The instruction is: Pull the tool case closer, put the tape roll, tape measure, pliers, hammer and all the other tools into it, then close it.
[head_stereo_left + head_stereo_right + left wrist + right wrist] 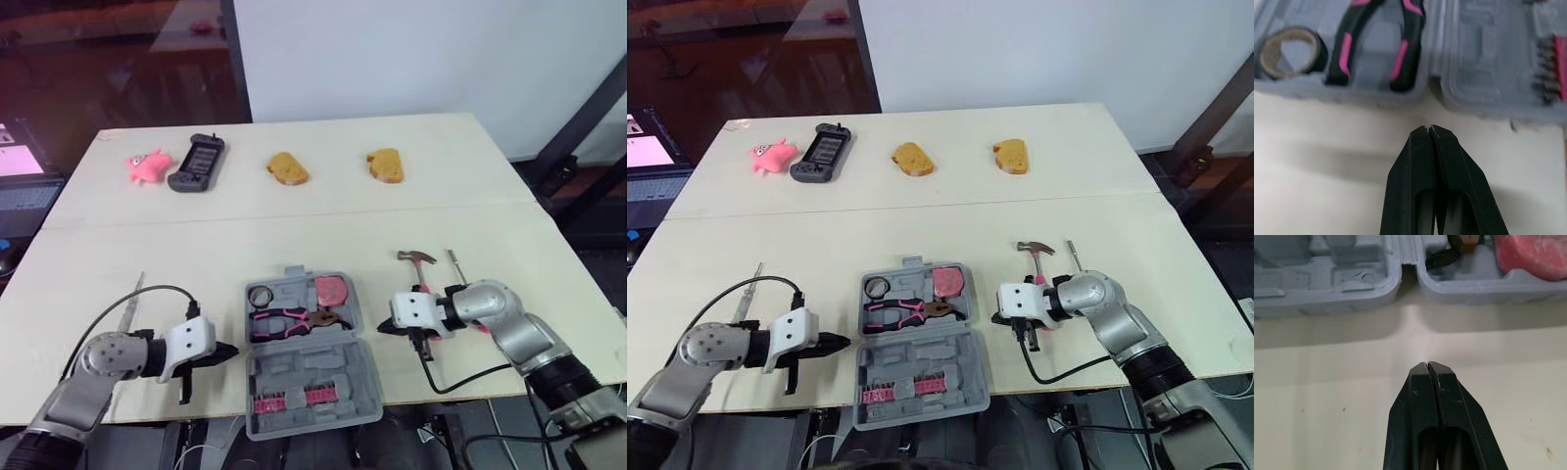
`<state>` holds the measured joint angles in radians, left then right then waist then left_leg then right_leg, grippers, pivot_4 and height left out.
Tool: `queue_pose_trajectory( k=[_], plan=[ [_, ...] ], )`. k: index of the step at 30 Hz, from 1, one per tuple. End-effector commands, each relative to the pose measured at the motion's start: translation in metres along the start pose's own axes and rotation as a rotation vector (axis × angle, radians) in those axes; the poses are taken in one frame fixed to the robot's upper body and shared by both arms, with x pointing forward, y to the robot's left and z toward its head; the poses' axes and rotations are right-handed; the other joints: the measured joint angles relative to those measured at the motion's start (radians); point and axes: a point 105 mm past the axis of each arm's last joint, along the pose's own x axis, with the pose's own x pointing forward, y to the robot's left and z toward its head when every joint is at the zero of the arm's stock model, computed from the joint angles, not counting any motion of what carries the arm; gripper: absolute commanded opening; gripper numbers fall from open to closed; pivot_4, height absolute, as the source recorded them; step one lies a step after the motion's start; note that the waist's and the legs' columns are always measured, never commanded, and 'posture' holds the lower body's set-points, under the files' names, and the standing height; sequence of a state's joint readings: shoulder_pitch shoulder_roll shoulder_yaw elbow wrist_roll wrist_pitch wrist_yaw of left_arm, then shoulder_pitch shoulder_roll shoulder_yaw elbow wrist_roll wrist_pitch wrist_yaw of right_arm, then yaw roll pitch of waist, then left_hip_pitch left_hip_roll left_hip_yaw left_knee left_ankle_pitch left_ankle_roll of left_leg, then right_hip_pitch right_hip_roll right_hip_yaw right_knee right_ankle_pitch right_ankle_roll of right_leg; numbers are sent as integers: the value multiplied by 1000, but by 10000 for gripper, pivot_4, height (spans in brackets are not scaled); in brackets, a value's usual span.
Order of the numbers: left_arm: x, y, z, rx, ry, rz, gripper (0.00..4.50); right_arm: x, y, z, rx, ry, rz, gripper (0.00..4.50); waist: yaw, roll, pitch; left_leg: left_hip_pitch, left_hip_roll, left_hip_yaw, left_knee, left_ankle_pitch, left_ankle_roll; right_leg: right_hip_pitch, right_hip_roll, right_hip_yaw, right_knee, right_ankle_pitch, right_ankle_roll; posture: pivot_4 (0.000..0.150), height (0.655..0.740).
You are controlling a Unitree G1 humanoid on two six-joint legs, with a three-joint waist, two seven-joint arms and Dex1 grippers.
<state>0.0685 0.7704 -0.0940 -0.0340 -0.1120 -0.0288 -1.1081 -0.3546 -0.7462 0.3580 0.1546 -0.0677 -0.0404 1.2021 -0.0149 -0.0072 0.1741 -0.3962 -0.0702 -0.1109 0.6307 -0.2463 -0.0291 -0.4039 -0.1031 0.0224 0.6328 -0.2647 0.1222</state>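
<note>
We see the open tool case (312, 367) at the worktop's near edge, left gripper (231, 349) and right gripper (384, 329) both pinched together, empty, flanking it, and we reckon the right arm could knock the hammer (419, 262) lying just beyond it when turning to grab.

The open tool case (310, 370) sits at the table's (294, 211) near edge. Its rear half holds the tape roll (261, 295), pliers (294, 321) and tape measure (334, 290). The hammer (416, 259) lies to its right.
</note>
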Motion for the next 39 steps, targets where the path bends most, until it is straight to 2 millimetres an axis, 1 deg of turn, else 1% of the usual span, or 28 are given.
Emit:
queue_pose_trajectory(
  k=[1,8,13,18,23,26,33,36,39],
  plan=[
    [9,-3,2,-10,-5,-14,648,6,-2,10,-49,-28,-1,0,1,0,0,1,0,0,0,0,0,0,0,0,0,0,0,1500,7400],
    [26,-2,5,-14,-21,-10,648,17,0,25,-62,-91,13,0,3,0,0,2,0,0,1,0,0,2,0,0,1,0,0,1500,7400],
    [37,2,12,-7,-46,0,648,24,5,31,-68,-118,21,0,6,0,0,3,0,-1,1,0,0,4,0,0,1,0,0,1500,7400],
    [40,4,17,-7,-65,0,648,28,7,34,-71,-131,16,0,6,0,0,5,-1,-1,2,0,0,7,0,0,1,0,0,1500,7400],
    [40,6,20,-8,-66,3,648,28,6,31,-65,-114,0,0,7,0,0,5,-1,-1,2,0,0,7,0,0,1,0,0,1500,7400],
    [41,11,22,-20,-71,25,648,27,0,30,-46,-109,-24,0,6,0,0,6,-1,-2,2,1,0,7,0,-1,1,0,0,1500,7400],
    [42,36,24,3,-39,124,648,31,-16,33,-22,-112,-62,0,3,0,0,6,-1,-2,2,1,-1,7,1,-1,1,0,0,1500,7400],
    [43,43,27,1,-44,147,648,33,-26,34,-11,-111,-88,0,3,0,0,6,-1,-2,2,1,-1,7,1,-1,2,0,0,1500,7400],
    [43,48,30,0,-49,164,648,35,-31,34,-9,-105,-102,0,2,0,0,6,-1,-2,2,1,-2,6,1,-1,2,0,1,1500,7400]
  ],
)
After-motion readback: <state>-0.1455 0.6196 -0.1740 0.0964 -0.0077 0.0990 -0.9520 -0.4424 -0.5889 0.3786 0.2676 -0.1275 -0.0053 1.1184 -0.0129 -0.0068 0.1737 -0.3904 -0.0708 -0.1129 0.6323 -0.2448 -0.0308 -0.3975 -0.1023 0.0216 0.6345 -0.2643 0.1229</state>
